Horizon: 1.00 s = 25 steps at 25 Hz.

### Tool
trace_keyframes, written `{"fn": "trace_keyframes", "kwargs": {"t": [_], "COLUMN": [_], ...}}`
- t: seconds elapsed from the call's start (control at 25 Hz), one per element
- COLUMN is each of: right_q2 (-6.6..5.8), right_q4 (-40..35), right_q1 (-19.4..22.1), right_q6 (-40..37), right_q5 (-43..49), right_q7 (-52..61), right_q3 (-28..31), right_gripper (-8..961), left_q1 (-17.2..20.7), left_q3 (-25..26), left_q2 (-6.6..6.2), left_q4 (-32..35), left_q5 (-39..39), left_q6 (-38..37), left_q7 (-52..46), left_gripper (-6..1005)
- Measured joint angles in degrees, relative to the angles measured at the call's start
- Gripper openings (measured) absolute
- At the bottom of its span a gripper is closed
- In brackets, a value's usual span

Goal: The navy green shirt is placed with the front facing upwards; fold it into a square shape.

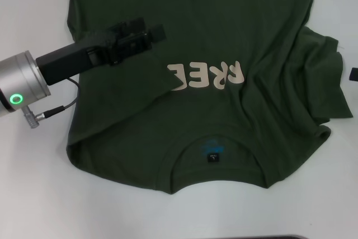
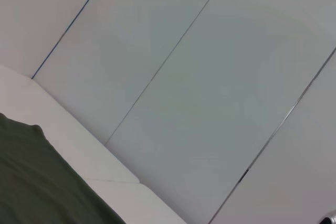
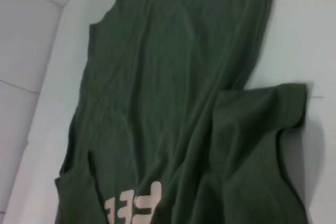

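The shirt (image 1: pixel 224 43) lies flat on the table (image 1: pixel 28 194), its left sleeve folded inward. The left gripper (image 1: pixel 159 32) hovers above it; it is open. Risk: a dragged fold bunches.

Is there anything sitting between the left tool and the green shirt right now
Nothing visible does. The left tool is right over the navy green shirt, above its folded-in left side, with only bare cloth beneath.
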State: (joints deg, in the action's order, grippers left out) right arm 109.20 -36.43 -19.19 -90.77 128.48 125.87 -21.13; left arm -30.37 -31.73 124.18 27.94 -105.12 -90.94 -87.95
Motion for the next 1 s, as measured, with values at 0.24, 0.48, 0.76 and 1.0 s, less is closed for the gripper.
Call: {"fn": "trace_keyframes", "kwargs": {"t": [0.24,0.48,0.76,1.0], "right_q2": [0.91,1.69,2.65,3.61], "right_q4": [0.13,0.02,0.10,0.14], "right_q1": [-0.89,-2.40,-3.83,-4.69], "right_q6": [4.36,7.87,11.59,15.10], "right_q5": [-0.24,-0.04,0.05,0.10], "right_q7": [-1.57,-3.12,-4.63,-4.73], "right_q3": [0.11,-0.21,-0.86,-3.39], "right_gripper": [940,940,941,941], "left_q1": [0.20,0.41,0.43,0.44], "left_q3": [0.01,0.03,0.10,0.09], "left_q2": [0.03,0.08,0.10,0.10], "left_q4": [-0.08,-0.24,-1.44,-1.49], "left_q5": [0.39,0.67,2.67,2.90], "left_q6": [-0.04,-0.11,-0.07,-0.03], "left_q7": [0.34,0.38,1.50,1.54], "left_gripper": [894,894,893,892]}}
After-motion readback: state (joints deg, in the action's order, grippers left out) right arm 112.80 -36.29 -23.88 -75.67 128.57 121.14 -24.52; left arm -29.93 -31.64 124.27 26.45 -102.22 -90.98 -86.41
